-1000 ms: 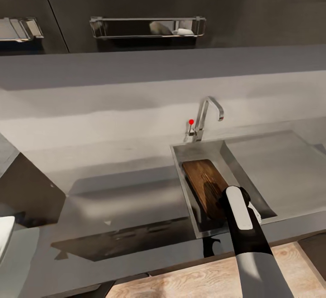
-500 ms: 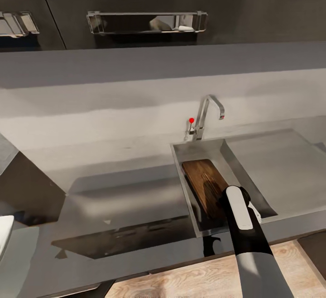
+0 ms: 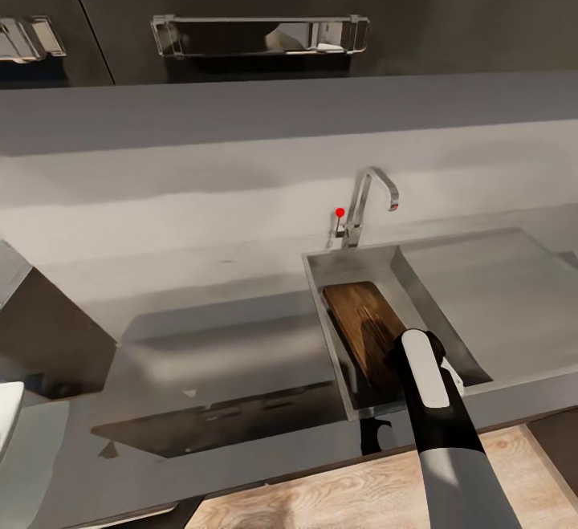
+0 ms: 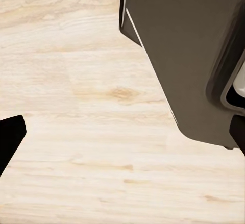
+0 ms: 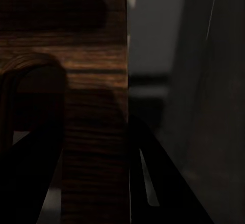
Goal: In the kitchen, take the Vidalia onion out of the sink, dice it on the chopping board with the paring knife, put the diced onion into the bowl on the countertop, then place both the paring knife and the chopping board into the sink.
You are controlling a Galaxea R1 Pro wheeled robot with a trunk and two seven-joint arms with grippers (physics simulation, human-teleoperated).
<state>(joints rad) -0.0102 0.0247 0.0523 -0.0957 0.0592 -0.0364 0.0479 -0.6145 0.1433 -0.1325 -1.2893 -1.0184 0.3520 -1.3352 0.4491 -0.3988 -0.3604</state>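
Between the right gripper's (image 5: pixel 94 183) two dark fingers (image 5: pixel 30 183) runs a strip of brown wood grain — the chopping board (image 3: pixel 363 328), one board, lying inside the sink (image 3: pixel 321 272) with its far end toward the tap (image 3: pixel 371 200). One finger sits in the board's handle hole and the other beside its edge, so the gripper looks narrowed around the board; whether it is pressing the wood or has just let go, I cannot tell. From the head view the right arm reaches down into the basin over the board's near end.

My judgement is that the step in hand is setting the board down in the sink. Done well, it means letting the board lie flat on the basin floor, spreading the fingers fully, then lifting straight up so neither finger drags the edge.

One sink, one tap with one red knob (image 3: pixel 339 213), one board. Past the left gripper's (image 4: pixel 122 142) finger (image 4: pixel 10 140) lies pale wooden floor (image 4: pixel 76 106) — fingers spread, nothing between them.
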